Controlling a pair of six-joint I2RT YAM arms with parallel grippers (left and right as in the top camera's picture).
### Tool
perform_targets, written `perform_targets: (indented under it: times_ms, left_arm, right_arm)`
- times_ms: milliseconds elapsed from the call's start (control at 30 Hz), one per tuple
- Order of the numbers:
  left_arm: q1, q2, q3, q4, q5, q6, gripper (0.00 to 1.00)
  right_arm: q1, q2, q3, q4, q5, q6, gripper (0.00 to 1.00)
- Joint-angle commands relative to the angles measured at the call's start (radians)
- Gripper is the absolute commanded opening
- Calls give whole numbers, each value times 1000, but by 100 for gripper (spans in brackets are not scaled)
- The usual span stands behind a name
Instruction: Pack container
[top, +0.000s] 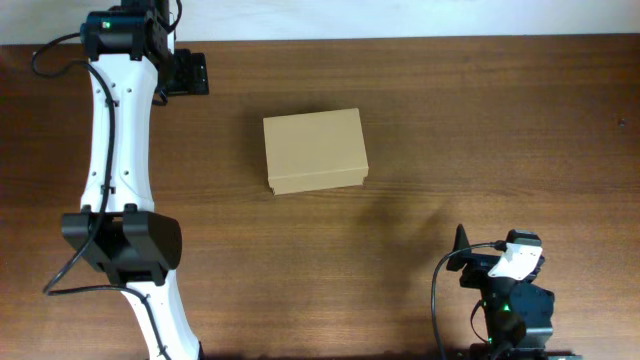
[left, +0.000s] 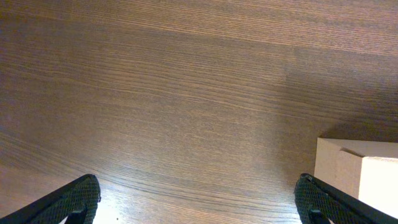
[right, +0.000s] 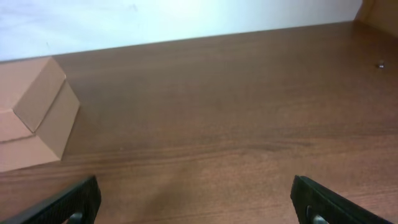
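Note:
The container (top: 314, 150) is a plain tan cardboard box, lid shut, standing on the wooden table a little left of centre. My left gripper (top: 186, 73) is at the far left of the table, well left of the box, open and empty. In the left wrist view its fingers (left: 198, 202) are spread wide over bare wood, with a corner of the box (left: 364, 177) at lower right. My right gripper (top: 462, 245) is near the front right, open and empty. In the right wrist view its fingers (right: 196, 202) are spread and the box (right: 34, 115) is at the left.
The table is dark brown wood (top: 480, 120). A white wall (right: 155, 18) runs behind its far edge in the right wrist view. The left arm's white links (top: 115, 150) stretch along the left side.

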Motion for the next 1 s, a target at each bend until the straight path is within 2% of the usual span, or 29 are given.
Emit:
perform_targets:
  times_ms: [0, 967]
  left_arm:
    - [2, -23, 9, 1, -11, -3, 100]
    - [0, -38, 2, 0, -11, -2, 100]
  right_arm:
    - [-8, -10, -10, 5, 5, 6, 99]
    - [-8, -10, -10, 5, 5, 6, 99]
